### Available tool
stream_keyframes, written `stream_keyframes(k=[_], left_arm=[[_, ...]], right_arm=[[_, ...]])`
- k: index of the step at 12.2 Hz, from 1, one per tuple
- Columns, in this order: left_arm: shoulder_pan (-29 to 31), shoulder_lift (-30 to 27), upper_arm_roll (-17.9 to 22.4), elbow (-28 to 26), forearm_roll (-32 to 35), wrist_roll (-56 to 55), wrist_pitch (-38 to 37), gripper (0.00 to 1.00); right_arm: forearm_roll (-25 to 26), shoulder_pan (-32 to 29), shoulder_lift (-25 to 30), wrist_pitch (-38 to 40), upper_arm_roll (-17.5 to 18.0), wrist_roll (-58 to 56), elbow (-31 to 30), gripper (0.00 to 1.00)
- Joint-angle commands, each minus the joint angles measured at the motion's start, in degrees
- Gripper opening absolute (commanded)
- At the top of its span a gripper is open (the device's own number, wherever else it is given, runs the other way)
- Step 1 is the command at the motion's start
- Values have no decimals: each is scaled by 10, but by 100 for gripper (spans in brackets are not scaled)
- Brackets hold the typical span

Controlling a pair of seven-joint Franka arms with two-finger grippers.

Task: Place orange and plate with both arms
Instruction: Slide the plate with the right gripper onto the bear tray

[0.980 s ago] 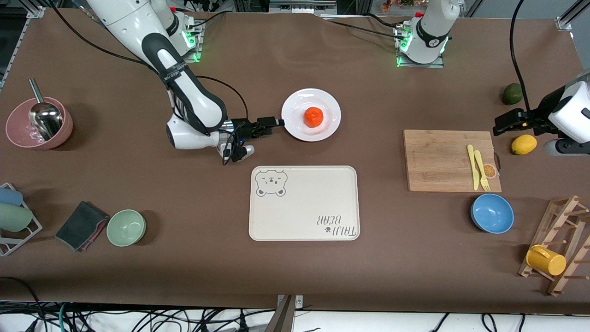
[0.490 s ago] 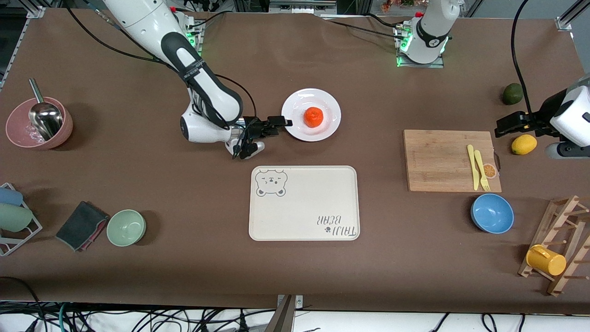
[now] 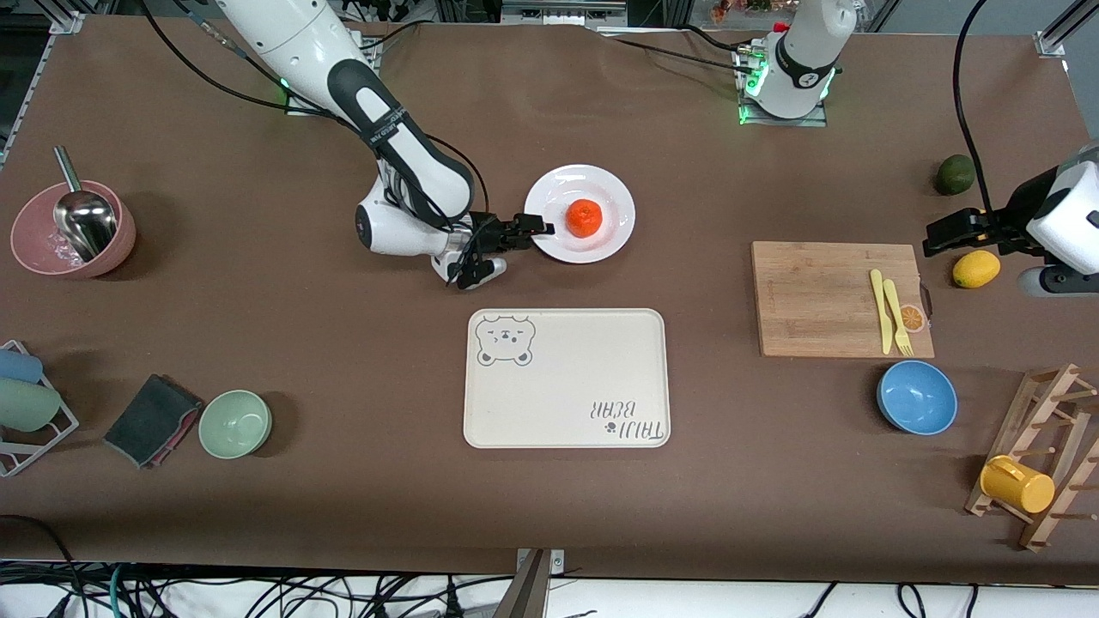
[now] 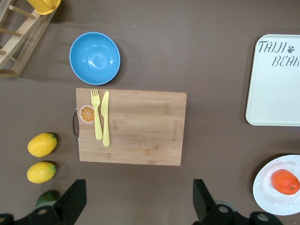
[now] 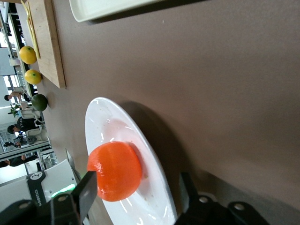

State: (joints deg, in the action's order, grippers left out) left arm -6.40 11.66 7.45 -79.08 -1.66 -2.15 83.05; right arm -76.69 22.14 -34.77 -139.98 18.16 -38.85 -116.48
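Note:
The white plate (image 3: 614, 193) lies mid-table with the orange (image 3: 584, 218) on its middle. My right gripper (image 3: 537, 227) is down at the plate's rim on the side toward the right arm's end of the table. In the right wrist view the right gripper (image 5: 138, 197) is open: one finger is over the plate (image 5: 108, 122) close to the orange (image 5: 115, 171), the other is outside the rim. My left gripper (image 3: 931, 235) waits open above the table near a lemon (image 3: 976, 269). The left wrist view shows nothing between the left gripper's (image 4: 139, 201) fingers.
A cream bear tray (image 3: 567, 378) lies nearer the camera than the plate. A wooden board (image 3: 824, 296) with yellow fork and knife, a blue bowl (image 3: 917, 396), a green fruit (image 3: 954, 174) and a cup rack (image 3: 1039, 463) are toward the left arm's end. A pink bowl (image 3: 34, 249), green bowl (image 3: 235, 423) and cloth (image 3: 150, 421) sit at the right arm's end.
My right arm has slid toward the plate; its gripper went from just outside the rim to straddling it, and the fingers have narrowed a little. The left arm barely moved.

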Motion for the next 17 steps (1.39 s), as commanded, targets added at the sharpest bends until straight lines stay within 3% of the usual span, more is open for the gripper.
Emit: stream_keyframes(k=[1,4,6,8,11,17], left_arm=[[4,-3,2,-1,-18,15,8,100],[0,-2,0,0,-17,15,18,100],[0,-2,0,0,-18,15,19,100],[1,-2,0,0,-17,15,19,100],[-1,-2,-1,0,-17,14,19,100],[0,-2,-1,0,-17,15,19,100]], right_arm=[[-17,3,-10,-16,3,-55,-4,58],[-16,3,-19,-16,3,-66,-2,46],[-16,3,-22,-14,3,-81,-2,26],[-16,2,-26,-14,3,-93,-2,12],[-16,2,-26,-13,3,-95,-2,2],[-16,0,-19,-10,2,-104,7,0]])
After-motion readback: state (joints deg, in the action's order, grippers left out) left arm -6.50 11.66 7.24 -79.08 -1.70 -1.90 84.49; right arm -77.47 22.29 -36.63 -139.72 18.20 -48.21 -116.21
